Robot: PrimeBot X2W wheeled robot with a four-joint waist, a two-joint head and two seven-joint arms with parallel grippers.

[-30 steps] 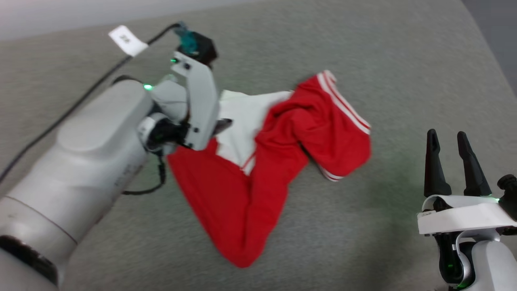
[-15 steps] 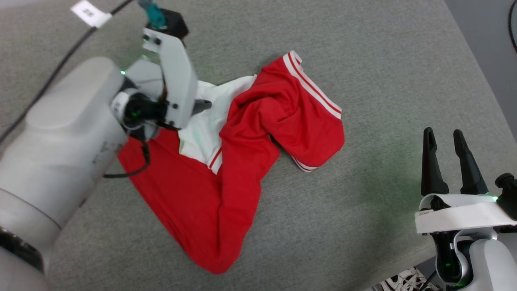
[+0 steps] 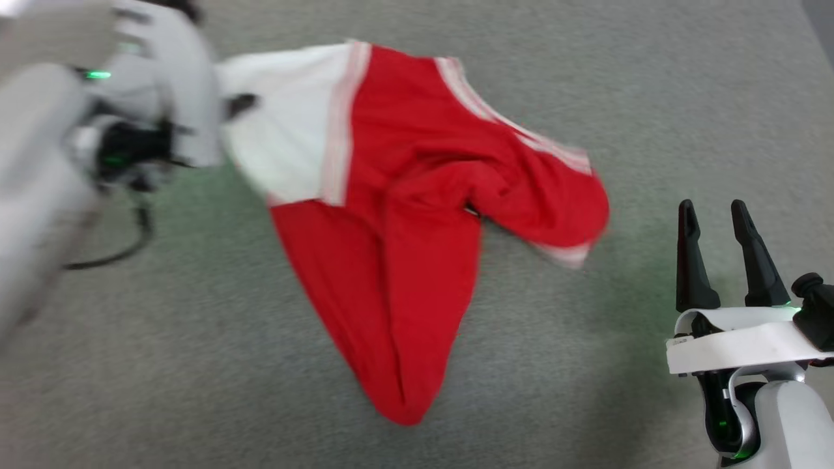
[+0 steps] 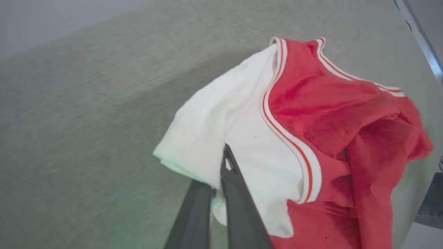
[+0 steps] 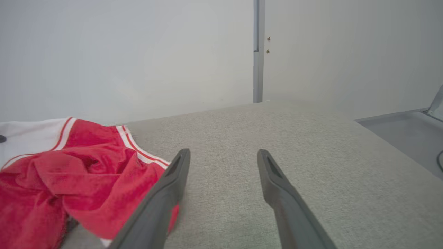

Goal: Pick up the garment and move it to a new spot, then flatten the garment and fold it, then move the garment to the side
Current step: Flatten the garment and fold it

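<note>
Left gripper (image 4: 217, 180), open a second ago, now clamps the garment (image 3: 404, 215) by its sleeve (image 4: 207, 131); pickup seemingly starts. Right gripper (image 3: 711, 212) jaws stand apart.

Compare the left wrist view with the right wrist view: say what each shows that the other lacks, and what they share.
Left wrist view: the left gripper shut on the edge of the white sleeve of the red jersey shirt with striped trim, one dark finger over the cloth, one under. Right wrist view: the right gripper open and holding nothing, a pale wall and a grey vertical strip behind. Both: the crumpled shirt on the grey woven tabletop.
</note>
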